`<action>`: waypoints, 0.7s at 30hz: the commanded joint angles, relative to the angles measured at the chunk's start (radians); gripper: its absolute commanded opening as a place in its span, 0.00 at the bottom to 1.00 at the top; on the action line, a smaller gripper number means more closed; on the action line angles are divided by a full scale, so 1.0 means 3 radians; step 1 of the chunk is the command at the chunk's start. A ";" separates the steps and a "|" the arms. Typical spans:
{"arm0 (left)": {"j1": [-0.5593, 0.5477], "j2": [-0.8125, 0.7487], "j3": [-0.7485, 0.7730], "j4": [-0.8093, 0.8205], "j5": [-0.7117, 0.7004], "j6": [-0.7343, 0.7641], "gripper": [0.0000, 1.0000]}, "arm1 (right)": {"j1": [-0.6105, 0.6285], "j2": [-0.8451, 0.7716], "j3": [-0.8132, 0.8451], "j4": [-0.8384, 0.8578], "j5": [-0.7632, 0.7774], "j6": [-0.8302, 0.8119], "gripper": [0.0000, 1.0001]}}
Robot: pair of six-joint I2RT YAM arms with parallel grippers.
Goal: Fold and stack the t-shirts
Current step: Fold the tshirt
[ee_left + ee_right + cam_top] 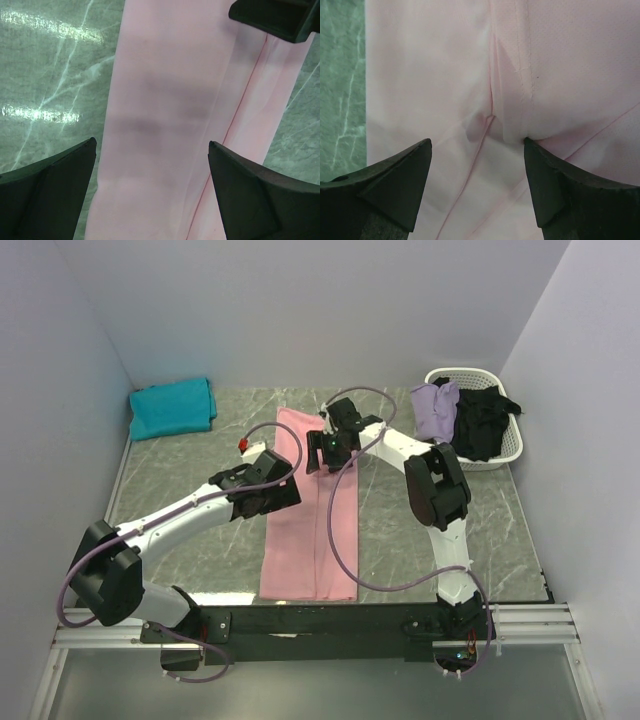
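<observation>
The left gripper (150,145) hangs with jaws spread wide over the pink t-shirt (305,540), which lies as a long folded strip on the green marble table (170,475). The right gripper (477,142) gapes likewise above the strip's far end, gripping nothing. A folded teal t-shirt (172,407) sits in the far-left corner. A lavender shirt (436,408) and a black shirt (482,422) fill the white basket (505,452).

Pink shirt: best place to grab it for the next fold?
Probably the far short end, both corners pinched from above. The pink shirt lies flat as a long narrow strip, so lifting that end should fold it toward the near end.
</observation>
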 commanded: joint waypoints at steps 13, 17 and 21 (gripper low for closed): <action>0.0017 -0.0151 0.0068 0.0027 -0.0101 0.0107 0.99 | 0.0089 -0.0842 -0.0419 0.0273 0.0413 -0.0069 0.82; 0.0022 -0.0222 0.0084 0.0012 -0.0142 0.0127 1.00 | 0.0089 -0.1272 -0.0587 0.0150 0.0675 -0.0110 0.83; 0.0017 -0.0360 -0.0094 0.0053 -0.0040 0.0127 1.00 | 0.0089 -0.1723 -0.1001 -0.0018 0.1001 0.0007 0.84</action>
